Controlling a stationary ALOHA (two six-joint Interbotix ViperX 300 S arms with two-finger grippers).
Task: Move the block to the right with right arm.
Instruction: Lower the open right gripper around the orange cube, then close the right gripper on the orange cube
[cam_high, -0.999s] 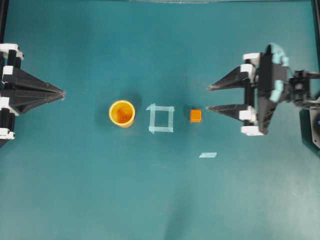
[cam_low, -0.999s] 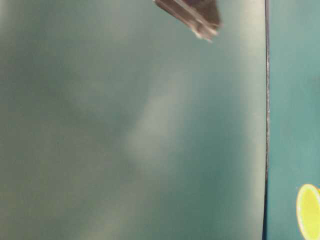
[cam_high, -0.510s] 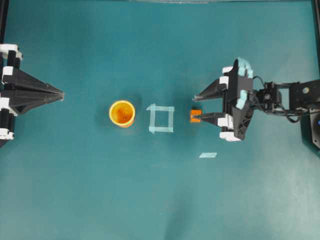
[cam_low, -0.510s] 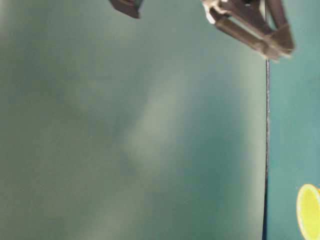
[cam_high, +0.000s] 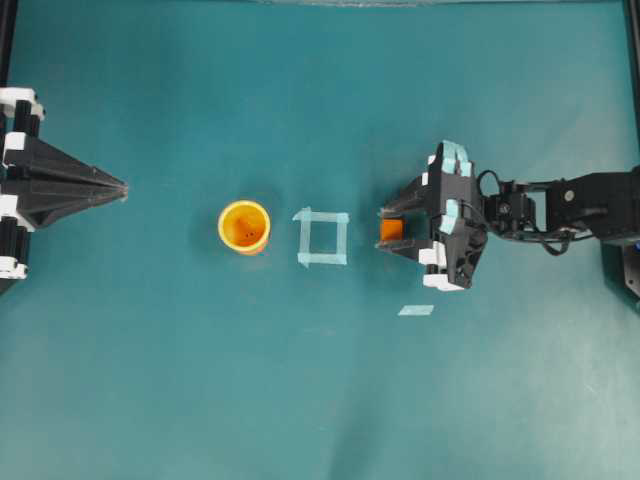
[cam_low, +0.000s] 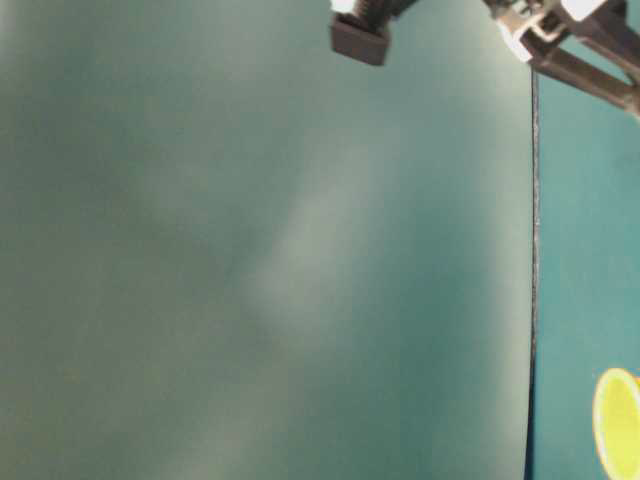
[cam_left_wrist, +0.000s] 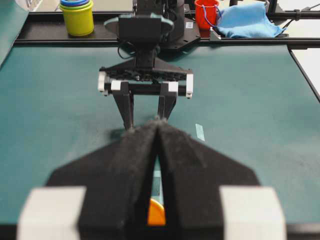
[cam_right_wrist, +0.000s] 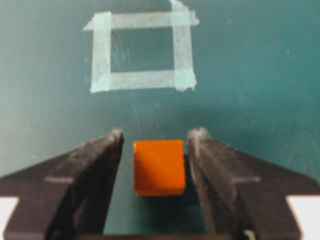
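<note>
Block (cam_right_wrist: 159, 167) sits on table (cam_high: 200, 400) right of middle, between wide-apart fingers of right gripper (cam_high: 392, 229), not pinched. Left gripper (cam_high: 120, 187) pressed together, holds nothing, by left edge. Risk: uneven squeeze pushes block crooked, toward tape square (cam_high: 322, 238).

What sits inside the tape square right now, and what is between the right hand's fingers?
The tape square encloses only bare teal mat. The orange block sits outside it, between the open fingers of the right hand, small gaps each side. The block's underside is hidden.
</note>
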